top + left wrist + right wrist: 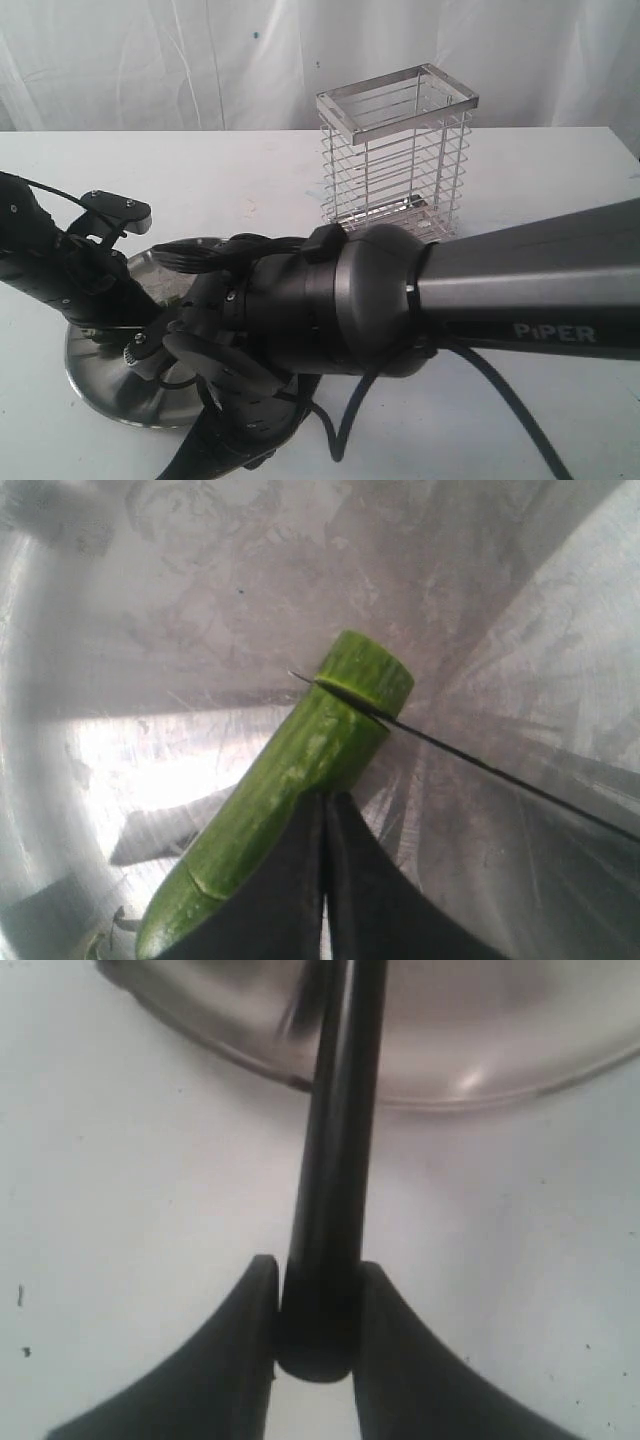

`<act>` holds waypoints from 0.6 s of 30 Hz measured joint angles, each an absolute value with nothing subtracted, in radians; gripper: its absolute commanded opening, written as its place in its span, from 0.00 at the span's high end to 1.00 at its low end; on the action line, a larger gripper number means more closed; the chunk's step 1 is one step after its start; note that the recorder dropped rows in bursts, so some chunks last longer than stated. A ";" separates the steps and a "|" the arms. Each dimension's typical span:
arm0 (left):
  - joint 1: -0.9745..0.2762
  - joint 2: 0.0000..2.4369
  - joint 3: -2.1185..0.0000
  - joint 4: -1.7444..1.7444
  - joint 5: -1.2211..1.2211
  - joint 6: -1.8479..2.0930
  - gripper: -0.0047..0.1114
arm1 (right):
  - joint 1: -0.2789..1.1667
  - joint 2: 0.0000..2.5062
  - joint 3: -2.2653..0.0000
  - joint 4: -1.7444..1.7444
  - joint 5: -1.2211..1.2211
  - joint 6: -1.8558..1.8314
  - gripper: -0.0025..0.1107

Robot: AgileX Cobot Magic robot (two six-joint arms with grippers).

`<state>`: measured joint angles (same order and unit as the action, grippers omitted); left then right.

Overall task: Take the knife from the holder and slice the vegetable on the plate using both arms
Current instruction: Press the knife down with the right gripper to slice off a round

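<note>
My right gripper [318,1295] is pinching the knife [332,1150] by the butt end of its black handle, one finger on each side, so the jaws stand only as far apart as the handle is thick. From that grip the handle runs straight out over the white table [120,1200] and crosses the rim of the plate [470,1085]. Seen from my left wrist, the thin dark blade [500,772] comes in slantwise across the steel and sits in a slit in the vegetable [290,780], close to its flat-cut end. A short round end piece lies beyond the blade, and the point pokes out just past the green skin on the other side. The vegetable lies on its side on the plate's scuffed bottom. A fine crack crosses the skin nearer the vegetable's rounded end. My left gripper [326,800] is pressed together, no gap between its fingers [275,910], and its closed tip lies against the vegetable about midway along, on the near side of the blade, a little apart from the cut. From the outside camera my right arm [520,290], marked PiPER, fills the front and hides the vegetable and the knife; my left arm [40,260] reaches over the plate from the left. The holder [395,150] stands upright on the table behind the plate and my arms.
</note>
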<state>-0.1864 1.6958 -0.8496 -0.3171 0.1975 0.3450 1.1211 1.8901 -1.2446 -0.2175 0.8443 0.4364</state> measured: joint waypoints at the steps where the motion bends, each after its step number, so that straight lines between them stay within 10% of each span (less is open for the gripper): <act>1: -0.186 1.696 -0.850 -0.317 0.198 0.345 0.96 | 1.121 1.890 -1.245 -0.213 0.847 0.425 0.98; 18: -0.186 1.696 -0.850 -0.321 0.205 0.341 0.96 | 1.049 2.060 -1.473 -0.182 0.848 0.304 0.98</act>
<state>-0.1864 1.6958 -0.8496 -0.3207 0.2055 0.3414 1.0493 2.0603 -1.4731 -0.1821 0.8476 0.3043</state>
